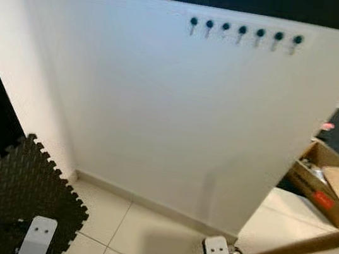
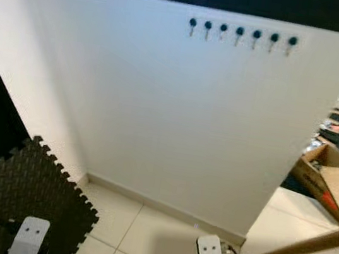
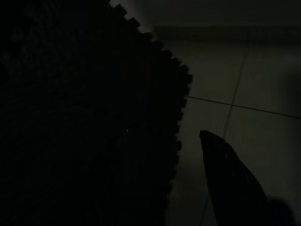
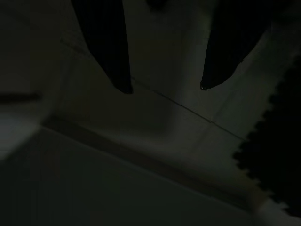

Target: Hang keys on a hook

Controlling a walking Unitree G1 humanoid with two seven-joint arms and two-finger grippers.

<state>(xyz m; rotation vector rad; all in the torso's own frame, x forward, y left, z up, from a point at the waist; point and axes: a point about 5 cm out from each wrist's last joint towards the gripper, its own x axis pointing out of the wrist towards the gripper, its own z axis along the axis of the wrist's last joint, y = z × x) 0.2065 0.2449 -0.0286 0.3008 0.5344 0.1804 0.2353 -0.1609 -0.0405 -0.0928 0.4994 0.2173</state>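
Head views bright, soft-blurred; wrist views very dark.

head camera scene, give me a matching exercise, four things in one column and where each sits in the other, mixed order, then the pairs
Things:
1. row of hooks
2. foam mat
3. cardboard box
4. right gripper

Places:
A. on the floor at the robot's left
B. hanging low over the tiles, fingers apart
C. high on the white wall
D. on the floor at the robot's right, past the wall's edge

Pairs: 1-C, 2-A, 3-D, 4-B
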